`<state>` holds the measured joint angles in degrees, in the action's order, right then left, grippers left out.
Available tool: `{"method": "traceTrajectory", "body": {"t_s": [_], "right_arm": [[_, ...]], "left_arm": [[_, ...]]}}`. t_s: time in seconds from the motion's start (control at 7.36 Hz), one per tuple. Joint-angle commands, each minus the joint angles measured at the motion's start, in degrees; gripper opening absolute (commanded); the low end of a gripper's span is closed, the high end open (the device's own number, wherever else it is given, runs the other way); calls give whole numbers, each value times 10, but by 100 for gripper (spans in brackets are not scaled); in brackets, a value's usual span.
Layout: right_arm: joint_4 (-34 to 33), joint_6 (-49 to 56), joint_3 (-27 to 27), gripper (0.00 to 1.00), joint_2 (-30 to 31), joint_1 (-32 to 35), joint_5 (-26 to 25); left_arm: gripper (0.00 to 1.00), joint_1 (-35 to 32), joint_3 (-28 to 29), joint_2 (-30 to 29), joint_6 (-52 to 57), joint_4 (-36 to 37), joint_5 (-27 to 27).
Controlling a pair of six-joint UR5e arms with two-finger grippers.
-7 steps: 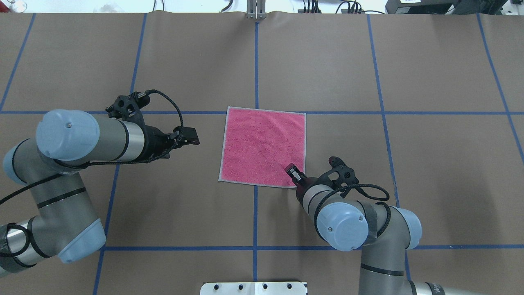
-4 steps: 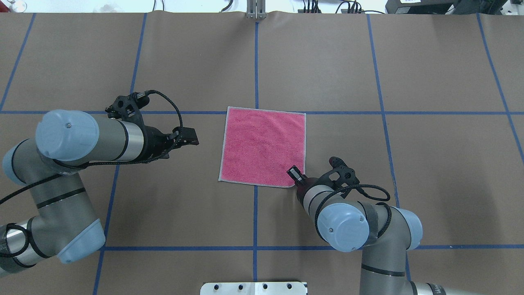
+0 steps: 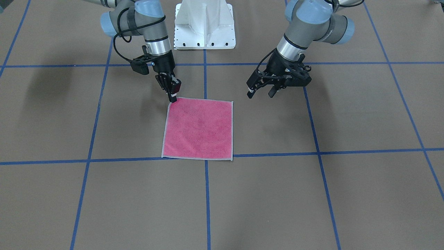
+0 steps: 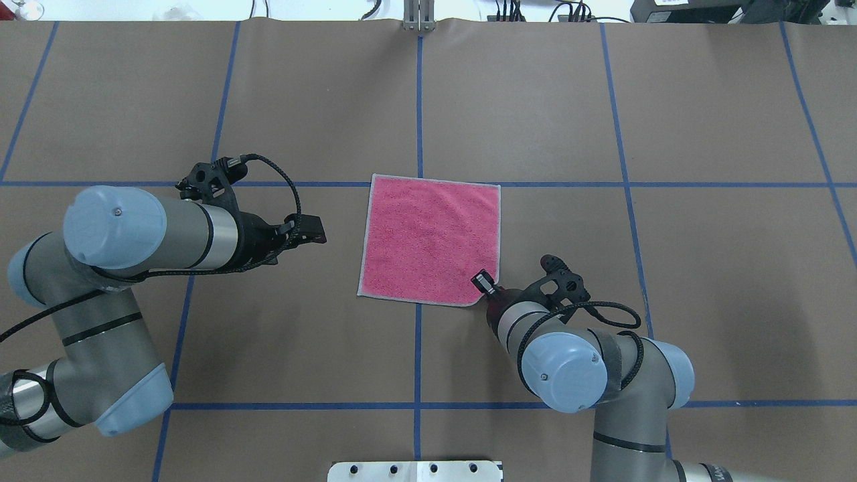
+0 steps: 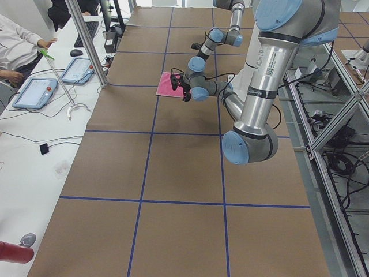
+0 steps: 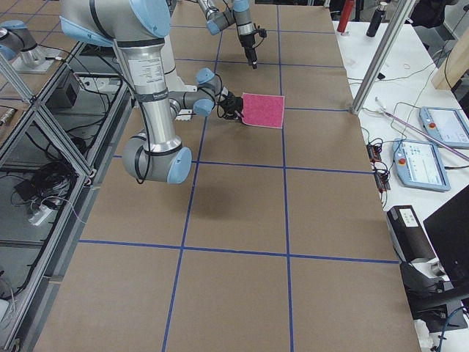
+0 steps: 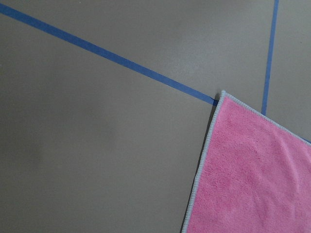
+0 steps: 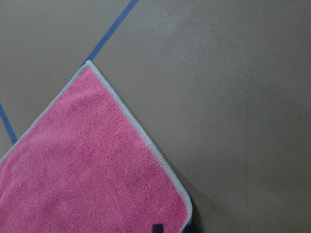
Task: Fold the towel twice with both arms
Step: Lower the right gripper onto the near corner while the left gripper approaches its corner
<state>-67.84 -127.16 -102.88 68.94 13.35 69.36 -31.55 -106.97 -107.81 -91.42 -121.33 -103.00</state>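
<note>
We see towel (image 4: 428, 237) flat, pink side up, mid table (image 4: 703, 100), far edge along blue tape line (image 4: 669, 184). Its corner near robot is pinched by right claw (image 3: 172, 98). Beside towel, not touching, left claw (image 3: 261, 92) spread wide. Arm writing too small to read. Wide brown table all round towel.

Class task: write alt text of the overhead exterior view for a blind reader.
A pink towel lies flat on a brown table gridded with blue tape. The right gripper sits at its corner; the left gripper hovers alongside, apart.
</note>
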Motion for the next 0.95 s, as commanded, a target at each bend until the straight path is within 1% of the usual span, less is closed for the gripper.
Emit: {"method": "traceTrajectory", "body": {"t_s": [0.0, 0.14, 0.27, 0.54, 0.68, 0.82], "right_arm": [[1, 0, -1, 0, 1, 0, 0], [1, 0, -1, 0, 1, 0, 0], [1, 0, -1, 0, 1, 0, -3], [2, -1, -1, 0, 0, 0, -5], [2, -1, -1, 0, 0, 0, -6], [3, -2, -1, 0, 1, 0, -6]], "left_arm": [[100, 25, 1, -6, 2, 0, 23], [100, 42, 3, -15, -3, -1, 52], [100, 48, 18, -23, -23, -3, 69], [94, 53, 70, -71, -96, -6, 85], [94, 54, 87, -84, -126, -32, 85], [94, 57, 109, -83, -178, -85, 85]]}}
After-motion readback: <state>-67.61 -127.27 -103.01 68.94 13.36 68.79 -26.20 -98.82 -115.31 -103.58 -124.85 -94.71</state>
